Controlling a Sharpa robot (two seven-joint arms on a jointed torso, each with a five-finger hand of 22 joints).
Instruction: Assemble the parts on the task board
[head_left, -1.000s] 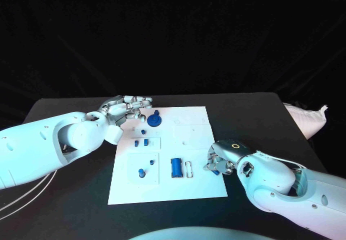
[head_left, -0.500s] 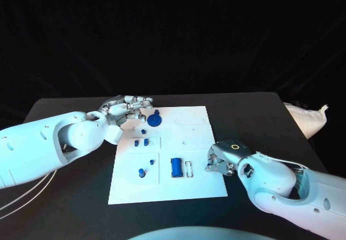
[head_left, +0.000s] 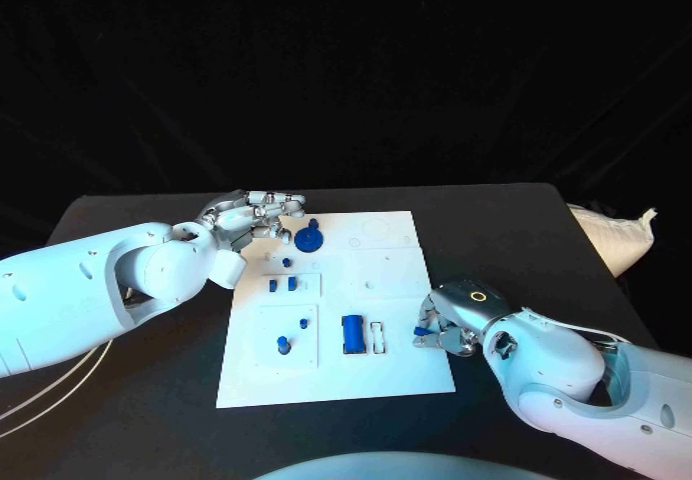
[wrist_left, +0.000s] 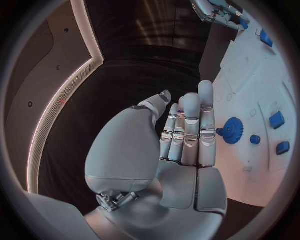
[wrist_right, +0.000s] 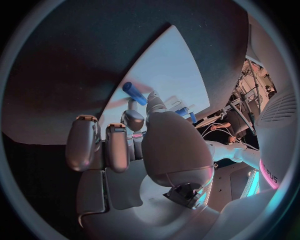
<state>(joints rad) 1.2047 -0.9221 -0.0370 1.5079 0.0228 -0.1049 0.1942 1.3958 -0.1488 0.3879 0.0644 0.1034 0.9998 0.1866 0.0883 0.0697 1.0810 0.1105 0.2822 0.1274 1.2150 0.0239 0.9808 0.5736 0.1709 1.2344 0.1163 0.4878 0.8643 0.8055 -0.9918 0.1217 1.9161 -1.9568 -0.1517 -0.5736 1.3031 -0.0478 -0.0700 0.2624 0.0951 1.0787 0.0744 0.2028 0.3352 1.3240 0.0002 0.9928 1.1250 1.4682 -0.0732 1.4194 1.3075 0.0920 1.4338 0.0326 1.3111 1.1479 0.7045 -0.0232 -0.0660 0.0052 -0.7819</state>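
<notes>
Task board (head_left: 389, 375) on black table (head_left: 505, 215)

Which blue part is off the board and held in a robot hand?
The small blue peg pinched by the right robot hand at the board's right edge; the others lie on the board.

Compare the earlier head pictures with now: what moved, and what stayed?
The right hand, pinching a small blue part, moved slightly to the right. The left hand and the blue gear beside it stayed put.
</notes>
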